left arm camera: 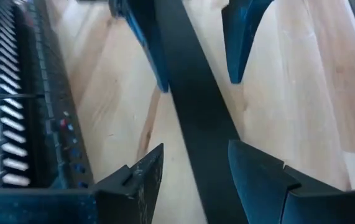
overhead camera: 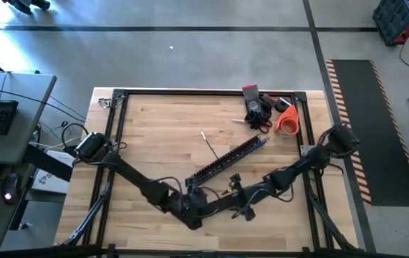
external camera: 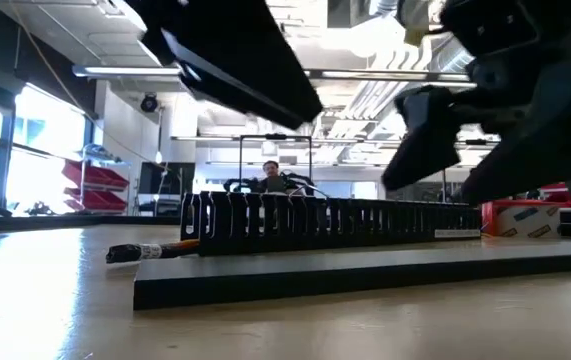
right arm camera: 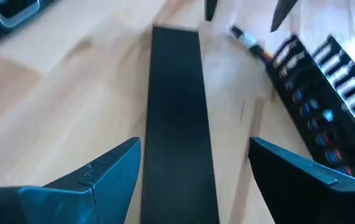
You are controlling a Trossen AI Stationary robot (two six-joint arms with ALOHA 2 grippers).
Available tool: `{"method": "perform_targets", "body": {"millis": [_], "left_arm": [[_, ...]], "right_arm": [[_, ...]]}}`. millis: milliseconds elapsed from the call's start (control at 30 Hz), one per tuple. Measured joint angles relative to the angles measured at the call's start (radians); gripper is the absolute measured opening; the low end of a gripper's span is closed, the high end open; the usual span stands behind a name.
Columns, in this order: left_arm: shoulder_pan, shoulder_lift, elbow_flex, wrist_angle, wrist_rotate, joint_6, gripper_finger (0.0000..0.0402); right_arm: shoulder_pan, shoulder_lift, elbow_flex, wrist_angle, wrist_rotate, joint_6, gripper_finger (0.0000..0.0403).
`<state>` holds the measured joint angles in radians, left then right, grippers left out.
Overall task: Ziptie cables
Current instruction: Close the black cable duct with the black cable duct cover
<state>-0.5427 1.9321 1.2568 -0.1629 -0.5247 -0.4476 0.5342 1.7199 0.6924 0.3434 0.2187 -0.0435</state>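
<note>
The cables are thin coloured wires (right arm camera: 317, 121) lying inside a slotted black bar (overhead camera: 229, 159), also seen in the left wrist view as wires (left arm camera: 65, 127). A bundled end (external camera: 150, 250) sticks out of the bar's end and rests on the wood. A flat black strip (external camera: 365, 275) lies on the table in front of the bar. My left gripper (left arm camera: 196, 180) and my right gripper (right arm camera: 196, 168) face each other along this strip near the table's front. Both are open, with their fingers on either side of the strip and above it.
Dark gloves (overhead camera: 256, 107), an orange tape roll (overhead camera: 287, 122) and a red-handled tool lie at the far right corner. A thin dark strand with a pale tip (overhead camera: 208, 143) lies mid-table beyond the bar. A black frame rail (overhead camera: 118, 136) rims the table. A person (external camera: 270, 175) sits far behind.
</note>
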Motion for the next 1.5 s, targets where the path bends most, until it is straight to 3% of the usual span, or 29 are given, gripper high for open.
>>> {"method": "perform_targets", "body": {"millis": [200,367,600,833,1133,1500], "left_arm": [[-0.052,-0.009,0.0,-0.059,-0.121,-0.055,0.0156],[-0.074,-0.011,0.0,-0.092,-0.174,-0.125,0.0156],[-0.092,-0.006,0.0,-0.085,-0.218,-0.147,0.0156],[-0.094,-0.006,0.0,-0.086,-0.226,-0.162,0.0156],[-0.094,-0.006,0.0,-0.089,-0.246,-0.193,0.0156],[-0.093,-0.006,0.0,-0.087,-0.291,-0.255,0.0156]], "right_arm": [[-0.036,0.019,0.002,0.064,-0.15,-0.025,0.0282],[-0.036,0.063,0.001,0.077,-0.152,-0.018,0.029],[-0.03,0.161,0.0,0.223,-0.14,-0.07,0.0355],[-0.043,0.187,-0.012,0.269,-0.054,0.032,0.0384],[-0.062,0.316,-0.017,0.348,-0.124,0.115,0.0333],[-0.065,0.346,-0.088,0.514,-0.092,0.154,0.0217]]}}
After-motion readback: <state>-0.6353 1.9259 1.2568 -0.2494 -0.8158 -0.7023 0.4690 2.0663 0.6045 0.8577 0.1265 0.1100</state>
